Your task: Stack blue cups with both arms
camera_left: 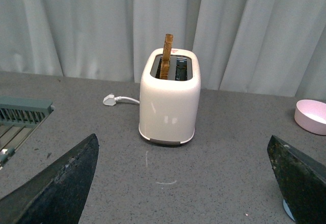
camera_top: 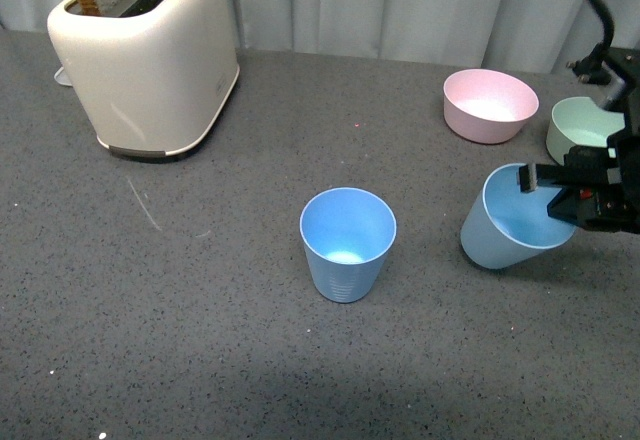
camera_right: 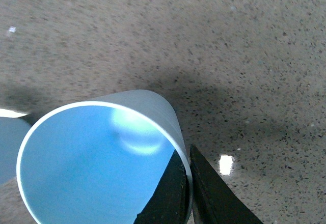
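One light blue cup (camera_top: 347,243) stands upright and empty in the middle of the grey table. A second blue cup (camera_top: 508,224) hangs tilted at the right, its mouth turned toward the right arm. My right gripper (camera_top: 560,192) is shut on its rim, one finger inside the wall and one outside, as the right wrist view shows on the cup (camera_right: 97,163) at the gripper (camera_right: 187,183). My left gripper (camera_left: 188,183) is open over bare table; only its two dark fingertips (camera_left: 61,183) show, with nothing between them. The left arm is out of the front view.
A cream toaster (camera_top: 150,55) holding a slice of bread stands at the back left, its plug lying to the left of it. A pink bowl (camera_top: 489,104) and a green bowl (camera_top: 583,126) sit at the back right, close to the right arm. A curtain closes off the far edge.
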You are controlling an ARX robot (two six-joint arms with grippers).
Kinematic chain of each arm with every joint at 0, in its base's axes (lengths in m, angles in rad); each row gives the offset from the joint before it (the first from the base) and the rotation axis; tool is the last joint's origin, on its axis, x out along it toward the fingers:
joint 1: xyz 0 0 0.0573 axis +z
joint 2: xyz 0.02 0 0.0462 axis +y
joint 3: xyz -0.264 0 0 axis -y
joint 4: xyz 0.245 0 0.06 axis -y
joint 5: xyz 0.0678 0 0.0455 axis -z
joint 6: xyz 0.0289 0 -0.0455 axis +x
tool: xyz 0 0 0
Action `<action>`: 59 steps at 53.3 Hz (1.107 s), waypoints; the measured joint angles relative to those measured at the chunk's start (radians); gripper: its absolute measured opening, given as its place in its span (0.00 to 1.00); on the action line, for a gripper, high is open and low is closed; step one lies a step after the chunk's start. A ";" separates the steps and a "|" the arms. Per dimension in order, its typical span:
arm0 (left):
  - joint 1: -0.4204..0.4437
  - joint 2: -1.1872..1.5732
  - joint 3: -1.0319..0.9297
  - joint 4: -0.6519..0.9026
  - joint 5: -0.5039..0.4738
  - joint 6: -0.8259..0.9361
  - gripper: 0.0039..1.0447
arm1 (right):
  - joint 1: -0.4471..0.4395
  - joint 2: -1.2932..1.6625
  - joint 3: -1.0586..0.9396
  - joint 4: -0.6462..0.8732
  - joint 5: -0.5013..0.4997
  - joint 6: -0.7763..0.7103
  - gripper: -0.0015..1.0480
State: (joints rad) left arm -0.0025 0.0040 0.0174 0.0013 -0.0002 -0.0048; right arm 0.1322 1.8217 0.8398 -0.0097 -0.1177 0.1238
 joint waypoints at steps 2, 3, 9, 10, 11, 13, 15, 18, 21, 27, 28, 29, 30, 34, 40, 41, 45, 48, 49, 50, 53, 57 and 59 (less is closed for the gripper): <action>0.000 0.000 0.000 0.000 0.000 0.000 0.94 | 0.000 -0.030 0.005 -0.018 -0.028 0.000 0.01; 0.000 0.000 0.000 0.000 0.000 0.000 0.94 | 0.000 -0.044 0.011 -0.026 -0.044 0.002 0.01; 0.000 0.000 0.000 0.000 0.000 0.000 0.94 | 0.018 -0.090 0.048 -0.047 -0.114 0.016 0.01; 0.000 0.000 0.000 0.000 0.000 0.000 0.94 | 0.025 -0.099 0.059 -0.051 -0.127 0.017 0.01; 0.000 0.000 0.000 0.000 0.000 0.000 0.94 | 0.029 -0.102 0.063 -0.052 -0.133 0.018 0.01; 0.000 0.000 0.000 0.000 0.000 0.000 0.94 | 0.043 -0.107 0.073 -0.054 -0.145 0.021 0.01; 0.000 0.000 0.000 0.000 0.000 0.000 0.94 | 0.063 -0.109 0.084 -0.052 -0.161 0.028 0.01; 0.000 0.000 0.000 0.000 0.000 0.000 0.94 | 0.096 -0.107 0.094 -0.045 -0.195 0.053 0.01; 0.000 0.000 0.000 0.000 0.000 0.000 0.94 | 0.129 -0.103 0.108 -0.043 -0.215 0.073 0.01; 0.000 0.000 0.000 0.000 0.000 0.000 0.94 | 0.168 -0.093 0.124 -0.042 -0.217 0.092 0.01; 0.000 0.000 0.000 0.000 0.000 0.000 0.94 | 0.174 -0.092 0.126 -0.042 -0.217 0.095 0.01; 0.000 0.000 0.000 0.000 0.000 0.000 0.94 | 0.177 -0.091 0.126 -0.042 -0.217 0.097 0.01; 0.000 0.000 0.000 0.000 0.000 0.000 0.94 | 0.183 -0.089 0.127 -0.042 -0.217 0.098 0.01; 0.000 0.000 0.000 0.000 0.000 0.000 0.94 | 0.196 -0.085 0.127 -0.046 -0.215 0.103 0.01; 0.000 0.000 0.000 0.000 0.000 0.000 0.94 | 0.210 -0.082 0.126 -0.054 -0.222 0.109 0.01; 0.000 0.000 0.000 0.000 0.000 0.000 0.94 | 0.211 -0.082 0.126 -0.055 -0.221 0.108 0.01; 0.000 0.000 0.000 0.000 0.000 0.000 0.94 | 0.214 -0.082 0.126 -0.061 -0.222 0.109 0.01; 0.000 0.000 0.000 0.000 0.000 0.000 0.94 | 0.214 -0.082 0.124 -0.064 -0.223 0.109 0.01; 0.000 0.000 0.000 0.000 0.000 0.000 0.94 | 0.214 -0.082 0.123 -0.067 -0.223 0.109 0.01; 0.000 0.000 0.000 0.000 0.000 0.000 0.94 | 0.214 -0.082 0.122 -0.068 -0.224 0.109 0.01; 0.000 0.000 0.000 0.000 0.000 0.000 0.94 | 0.214 -0.080 0.120 -0.076 -0.226 0.109 0.01; 0.000 0.000 0.000 0.000 0.000 0.000 0.94 | 0.215 -0.073 0.119 -0.079 -0.227 0.109 0.01; 0.000 0.000 0.000 0.000 0.000 0.000 0.94 | 0.216 -0.067 0.119 -0.079 -0.229 0.111 0.01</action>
State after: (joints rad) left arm -0.0025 0.0040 0.0174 0.0013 -0.0002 -0.0048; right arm 0.3485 1.7550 0.9585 -0.0883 -0.3470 0.2344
